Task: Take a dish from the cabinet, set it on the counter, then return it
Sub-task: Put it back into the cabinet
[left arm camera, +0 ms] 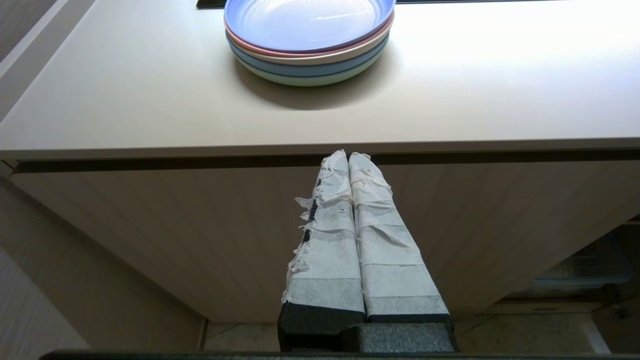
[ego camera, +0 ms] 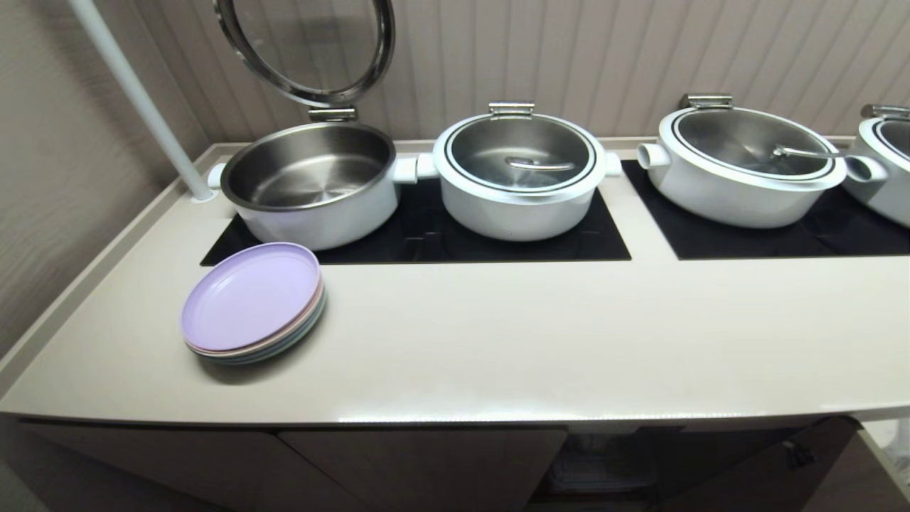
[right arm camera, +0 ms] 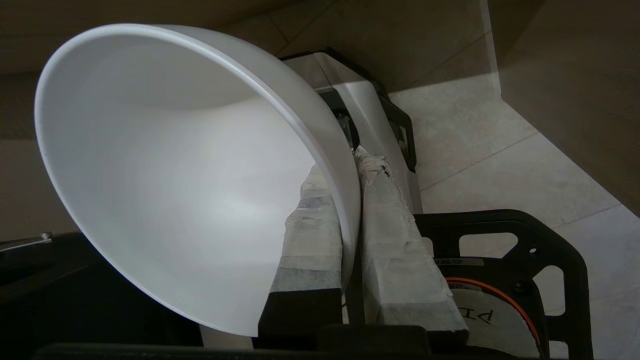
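You have almost no readable text here. The only writing sits in the right wrist view, at about five o'clock, on a round white part (right arm camera: 487,320) ringed by an orange cable inside the robot's black frame (right arm camera: 550,235): a couple of dark characters, seen turned around, that you cannot make out with certainty. A small pale label strip (right arm camera: 457,261) just above it shows faint marks too small to read. The other two views carry no lettering.
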Controlling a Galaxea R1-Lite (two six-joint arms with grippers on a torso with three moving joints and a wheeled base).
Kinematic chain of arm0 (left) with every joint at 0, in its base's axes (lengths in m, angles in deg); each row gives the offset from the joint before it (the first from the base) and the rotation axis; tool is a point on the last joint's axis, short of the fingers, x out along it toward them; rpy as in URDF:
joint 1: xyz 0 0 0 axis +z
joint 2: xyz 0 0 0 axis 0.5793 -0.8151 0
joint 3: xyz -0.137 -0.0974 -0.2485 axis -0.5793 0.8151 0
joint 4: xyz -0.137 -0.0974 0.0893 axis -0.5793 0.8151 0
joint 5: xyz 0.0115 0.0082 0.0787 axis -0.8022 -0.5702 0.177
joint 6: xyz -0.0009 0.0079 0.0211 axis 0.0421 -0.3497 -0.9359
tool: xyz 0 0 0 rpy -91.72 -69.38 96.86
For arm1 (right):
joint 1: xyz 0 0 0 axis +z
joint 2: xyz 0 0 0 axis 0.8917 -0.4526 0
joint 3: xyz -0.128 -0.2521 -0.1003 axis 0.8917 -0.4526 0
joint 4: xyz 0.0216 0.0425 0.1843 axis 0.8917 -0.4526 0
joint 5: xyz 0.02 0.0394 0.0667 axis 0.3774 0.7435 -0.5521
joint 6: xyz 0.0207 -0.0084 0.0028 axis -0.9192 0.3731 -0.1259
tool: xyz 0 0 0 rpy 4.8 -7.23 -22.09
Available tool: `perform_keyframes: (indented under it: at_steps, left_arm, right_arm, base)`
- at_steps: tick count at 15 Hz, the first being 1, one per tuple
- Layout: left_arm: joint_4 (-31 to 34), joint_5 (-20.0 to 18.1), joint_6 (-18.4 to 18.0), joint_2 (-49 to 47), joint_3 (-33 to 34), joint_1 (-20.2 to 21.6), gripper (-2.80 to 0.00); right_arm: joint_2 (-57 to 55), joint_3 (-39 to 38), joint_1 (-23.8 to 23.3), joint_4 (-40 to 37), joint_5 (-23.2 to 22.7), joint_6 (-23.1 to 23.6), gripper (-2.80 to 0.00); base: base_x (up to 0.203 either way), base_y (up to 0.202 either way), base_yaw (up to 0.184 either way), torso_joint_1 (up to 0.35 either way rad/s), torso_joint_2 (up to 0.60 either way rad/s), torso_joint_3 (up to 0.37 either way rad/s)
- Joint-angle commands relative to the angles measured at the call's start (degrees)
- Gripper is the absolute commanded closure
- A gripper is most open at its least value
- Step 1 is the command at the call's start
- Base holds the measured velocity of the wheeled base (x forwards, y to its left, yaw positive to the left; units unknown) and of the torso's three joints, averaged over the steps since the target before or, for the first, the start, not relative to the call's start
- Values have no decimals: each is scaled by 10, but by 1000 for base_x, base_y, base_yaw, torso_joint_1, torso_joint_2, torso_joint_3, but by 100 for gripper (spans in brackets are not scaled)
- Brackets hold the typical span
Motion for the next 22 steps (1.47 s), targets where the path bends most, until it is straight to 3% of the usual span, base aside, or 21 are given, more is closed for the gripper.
perform_keyframes:
  at_steps: [1,17,22]
  left_arm:
    - [0,0,0,0,0,0,0]
    - [0,0,0,0,0,0,0]
    - [0,0,0,0,0,0,0]
  right_arm:
    - [36,-18,1,-1,1,-1,0]
    - [80,-29,0,-4,9,-5,0]
    - [79,-28,-9,-2,9,17,0]
  base:
    - [0,0,0,0,0,0]
    - [0,0,0,0,0,0]
    - [0,0,0,0,0,0]
